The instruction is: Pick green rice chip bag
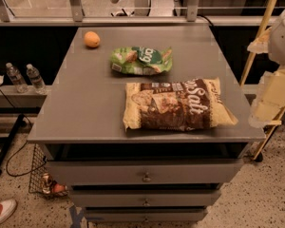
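The green rice chip bag [141, 61] is small, crinkled and bright green with white lettering. It lies flat on the grey cabinet top [85, 103], towards the back and near the middle. My gripper [271, 95] shows as pale, cream-coloured parts at the right edge of the view, beyond the cabinet's right side. It is well to the right of the green bag and apart from it. Nothing shows in its hold.
A larger brown-and-tan bag reading "Salt" [178, 104] lies in front of the green bag. An orange [91, 39] sits at the back left. Two water bottles [26, 78] stand on a low ledge at left. Drawers [145, 175] are below. A yellow frame [256, 42] leans at right.
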Action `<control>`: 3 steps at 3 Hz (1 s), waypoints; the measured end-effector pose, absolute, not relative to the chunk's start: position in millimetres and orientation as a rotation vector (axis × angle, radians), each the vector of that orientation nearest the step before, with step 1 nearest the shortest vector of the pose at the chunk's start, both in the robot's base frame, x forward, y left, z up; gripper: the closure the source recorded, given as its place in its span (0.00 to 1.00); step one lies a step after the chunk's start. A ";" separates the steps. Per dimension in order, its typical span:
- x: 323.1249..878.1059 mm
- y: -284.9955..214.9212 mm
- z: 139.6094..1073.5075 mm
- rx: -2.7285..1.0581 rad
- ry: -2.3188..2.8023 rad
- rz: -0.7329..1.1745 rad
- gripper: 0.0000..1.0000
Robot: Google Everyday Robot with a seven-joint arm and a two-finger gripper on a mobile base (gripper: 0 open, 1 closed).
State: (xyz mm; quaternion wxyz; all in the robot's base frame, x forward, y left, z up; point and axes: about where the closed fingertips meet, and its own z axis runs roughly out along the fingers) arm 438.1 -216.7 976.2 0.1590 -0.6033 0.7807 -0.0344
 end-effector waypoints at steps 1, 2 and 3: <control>438.1 -216.6 976.2 -1.725 2.232 -0.099 0.00; 464.7 -209.6 981.3 -1.722 2.200 -0.091 0.00; 522.9 -182.2 989.9 -1.721 2.125 -0.048 0.00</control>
